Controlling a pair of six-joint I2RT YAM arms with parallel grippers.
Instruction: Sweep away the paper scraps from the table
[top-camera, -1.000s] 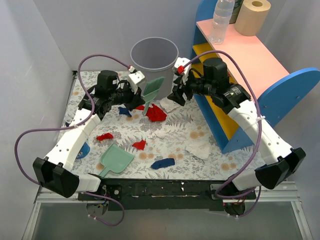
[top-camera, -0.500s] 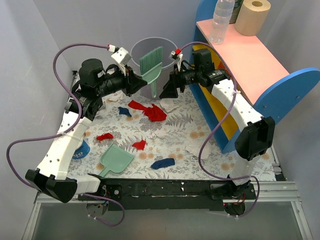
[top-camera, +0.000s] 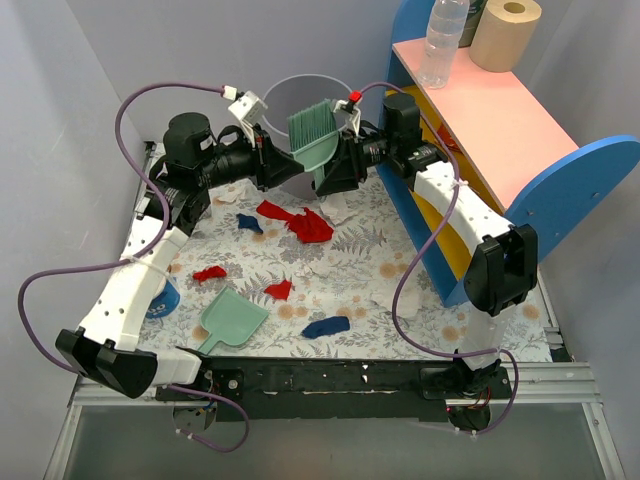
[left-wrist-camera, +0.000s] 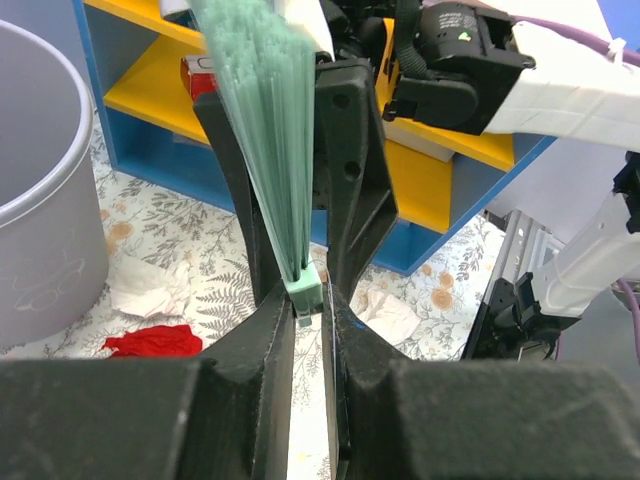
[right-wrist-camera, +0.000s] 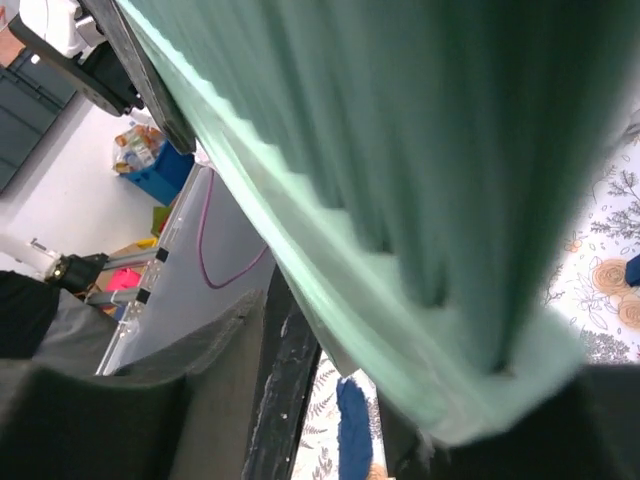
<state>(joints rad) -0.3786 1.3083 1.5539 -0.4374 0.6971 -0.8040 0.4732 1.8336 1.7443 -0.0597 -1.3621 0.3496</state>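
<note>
My left gripper is shut on the edge of the green hand brush's head and holds it up, bristles topmost, in front of the bin. My right gripper reaches in from the right. Its black fingers stand close on either side of the brush head, and contact is not clear. Paper scraps lie on the flowered table: a big red one, small red ones, a dark blue one and a white one.
A grey bin stands at the table's back. The mint-green dustpan lies near the front left. The blue and yellow shelf, with a bottle and a paper roll on top, borders the right side.
The left arm has lifted the brush higher in front of the bin. The right gripper has swung left to the brush head, and its jaws have narrowed around it.
</note>
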